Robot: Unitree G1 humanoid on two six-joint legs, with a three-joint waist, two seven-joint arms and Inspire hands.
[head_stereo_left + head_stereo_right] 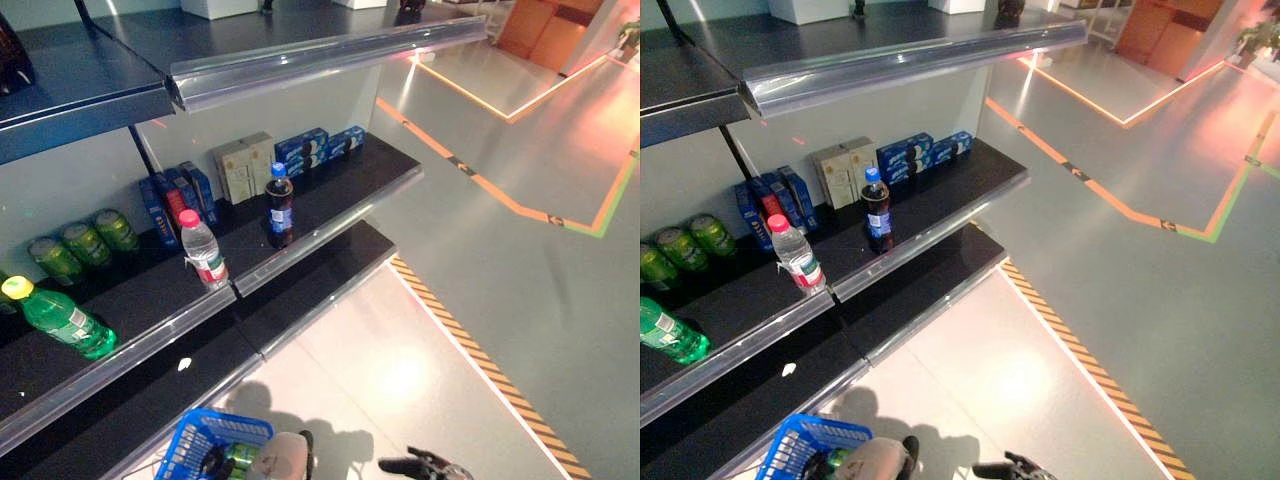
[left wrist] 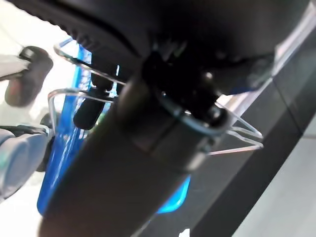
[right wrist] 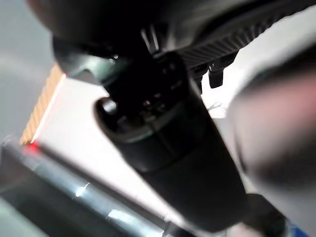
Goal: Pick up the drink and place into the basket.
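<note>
Dark shelf (image 1: 330, 190) boards carry the stock — the cola bottle (image 1: 280, 205) stands upright near the front lip, a clear water bottle (image 1: 203, 250) beside it. Likely rigid, smooth and top-heavy; take it around the mid-body. Blue basket (image 1: 200, 435) hangs low, its handle in the left hand (image 2: 163, 94), clenched around it. Right hand (image 1: 420, 466) — fingers open, empty.

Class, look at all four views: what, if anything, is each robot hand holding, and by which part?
The left robot hand holds the blue basket by its wire handle. The right robot hand is open and holds nothing.
</note>
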